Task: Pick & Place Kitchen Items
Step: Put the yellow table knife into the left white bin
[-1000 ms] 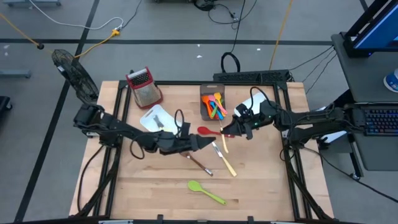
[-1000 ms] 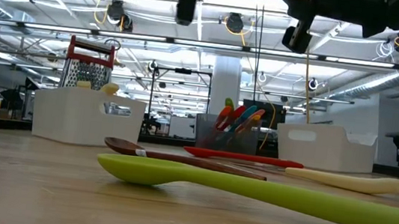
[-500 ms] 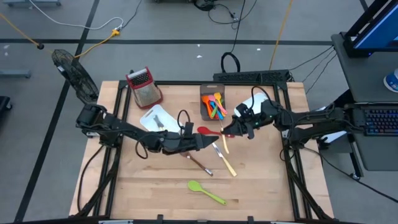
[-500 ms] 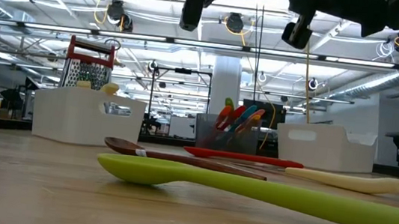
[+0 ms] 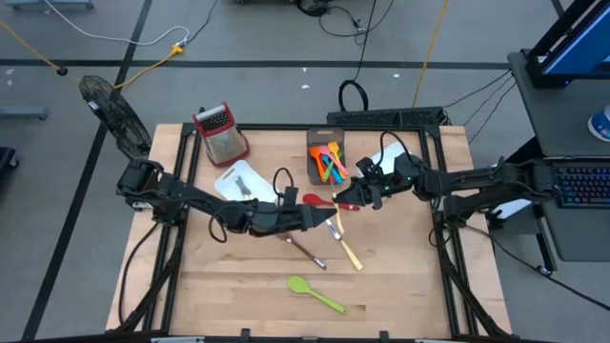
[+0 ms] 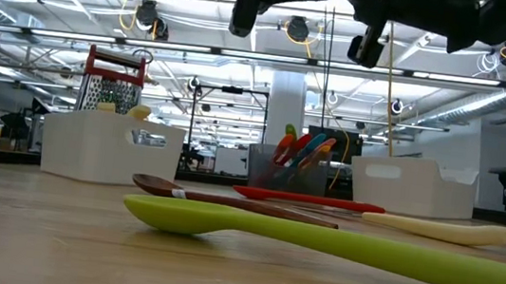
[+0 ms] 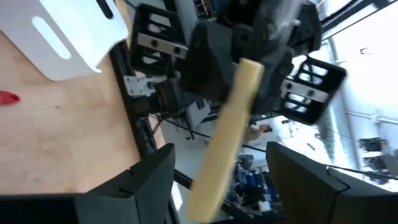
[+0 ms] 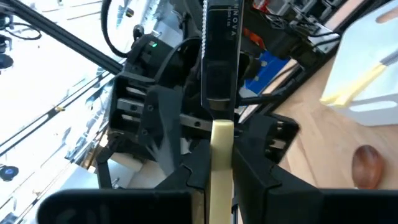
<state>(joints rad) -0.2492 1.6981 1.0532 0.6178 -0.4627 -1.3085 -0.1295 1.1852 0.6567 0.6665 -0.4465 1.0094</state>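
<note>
A knife with a yellow handle [image 8: 222,140] and a dark serrated blade [image 8: 219,56] hangs in the air above the table's middle, between my two grippers. My right gripper [image 5: 347,201], reaching in from the table's right, is shut on it. My left gripper [image 5: 322,218], reaching in from the left, is open. Its fingers [image 7: 152,177] stand on either side of the knife's other end [image 7: 227,134] with a gap on both sides. On the wood below lie a red spoon [image 5: 314,200], a brown spoon [image 5: 305,250], another yellow-handled knife [image 5: 349,251] and a green spoon [image 5: 315,293]. My right gripper pinches the knife's yellow handle [image 8: 222,163] between its two fingers. The fingers come about level from the table's right and lie across the knife. The knife is lifted clear of the table, its blade reaching away toward the dark grey bin.
A dark grey bin [image 5: 315,170] with several coloured utensils stands at the far middle. A white bin [image 5: 238,181] sits to its left, and another white bin [image 5: 386,154] lies partly under my right arm. A red-topped grater [image 5: 221,133] stands at the far left.
</note>
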